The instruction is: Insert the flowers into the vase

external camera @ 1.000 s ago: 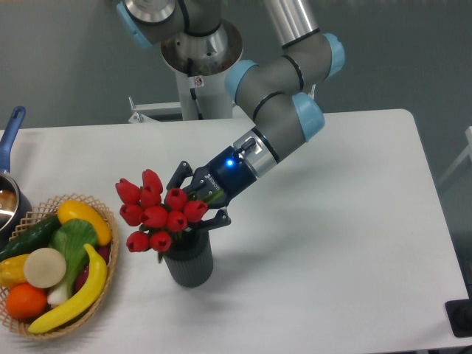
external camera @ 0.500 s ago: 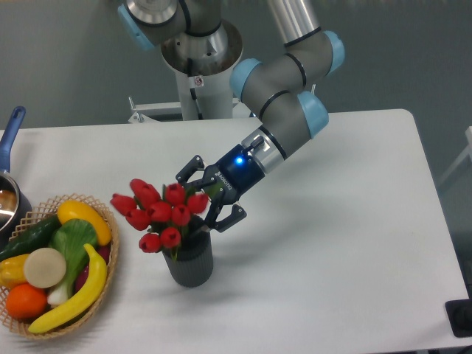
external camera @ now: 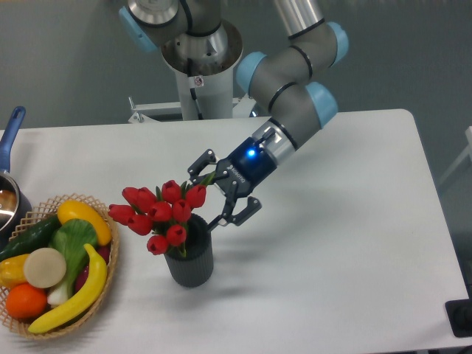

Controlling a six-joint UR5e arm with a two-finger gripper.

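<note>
Nearest, at the front-left edge of the white tabletop [external camera: 332, 243], a wicker basket [external camera: 103, 276] w/ fruit & veg. Just right of it the vase [external camera: 189, 262] stands upright, dark grey, ribbed. The flowers [external camera: 158, 214] sit in its opening, stems down inside, red heads leaning left over the rim. Behind & right of the blooms the gripper [external camera: 219, 189] points down-left, its fingers [external camera: 243, 212] spread wide, holding nothing, just beside the topmost tulips. Arm [external camera: 295, 110] slopes up-right from wrist, blue light on, to joints beyond far edge, then out of view at top. Far left: pot [external camera: 9, 188] w/ blue handle.
</note>
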